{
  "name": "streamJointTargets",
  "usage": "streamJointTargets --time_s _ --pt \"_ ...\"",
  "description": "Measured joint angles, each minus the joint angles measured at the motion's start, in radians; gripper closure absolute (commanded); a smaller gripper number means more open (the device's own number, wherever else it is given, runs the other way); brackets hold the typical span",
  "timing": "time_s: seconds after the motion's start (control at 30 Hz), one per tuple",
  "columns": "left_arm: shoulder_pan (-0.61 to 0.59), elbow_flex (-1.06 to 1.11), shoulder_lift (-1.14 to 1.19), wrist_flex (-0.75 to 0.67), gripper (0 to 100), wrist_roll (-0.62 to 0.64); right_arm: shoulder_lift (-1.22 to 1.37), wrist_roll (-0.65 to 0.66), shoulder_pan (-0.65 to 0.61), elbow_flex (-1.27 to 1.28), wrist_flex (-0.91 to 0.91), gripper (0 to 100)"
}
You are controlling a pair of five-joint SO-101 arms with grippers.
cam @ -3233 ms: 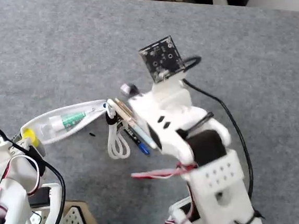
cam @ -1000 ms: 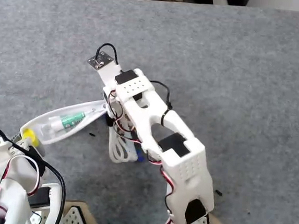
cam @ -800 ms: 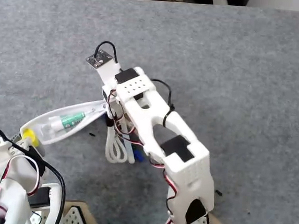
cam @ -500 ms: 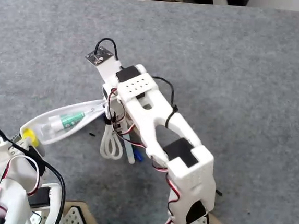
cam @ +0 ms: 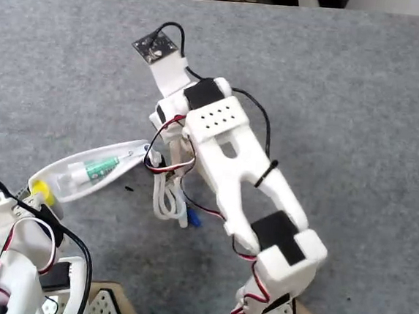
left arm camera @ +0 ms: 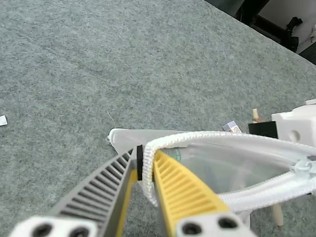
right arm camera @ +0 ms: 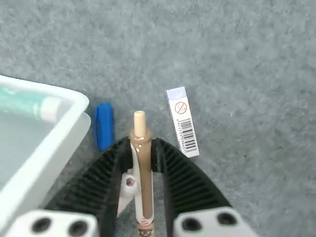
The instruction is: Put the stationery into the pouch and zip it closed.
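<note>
At the left of the table (cam: 361,104), the left gripper (left arm camera: 144,158) is closed on the rim of the clear pouch (cam: 83,169), pinching one end. The pouch lies on its side with its mouth unzipped and a green tube (cam: 97,167) already inside.

Risk one: the pinch takes only a narrow strip of rim. A push from the other side could pull the rim free or slide the whole pouch.

A white cord loop (cam: 165,199) lies just beside the pouch's far end. Risk two: it sits in the approach path and could snag on an incoming item.

Further right, the right gripper (right arm camera: 140,144) clamps a tan pen (right arm camera: 140,128), with its tip near the pouch's edge but outside it. Risk three: the mouth looks shallow, so a pen brought in slightly low or off-line would, in my judgement, butt against the wall instead of entering.

A blue pen (right arm camera: 103,126) lies close against the pouch, and a white eraser (right arm camera: 182,122) lies a little apart. Both are on the table outside the pouch. Risk four: the gripper could knock either one away as it works.
</note>
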Motion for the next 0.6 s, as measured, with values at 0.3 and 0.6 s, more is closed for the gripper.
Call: streamJointTargets --time_s 0.3,0.6 --pt "0.0 0.0 0.0 0.0 97 0.0 -0.078 0.0 0.002 0.0 0.0 98.5" --pt "0.0 0.0 0.0 0.0 97 0.0 -0.342 -0.072 0.043 0.0 -0.055 98.6"
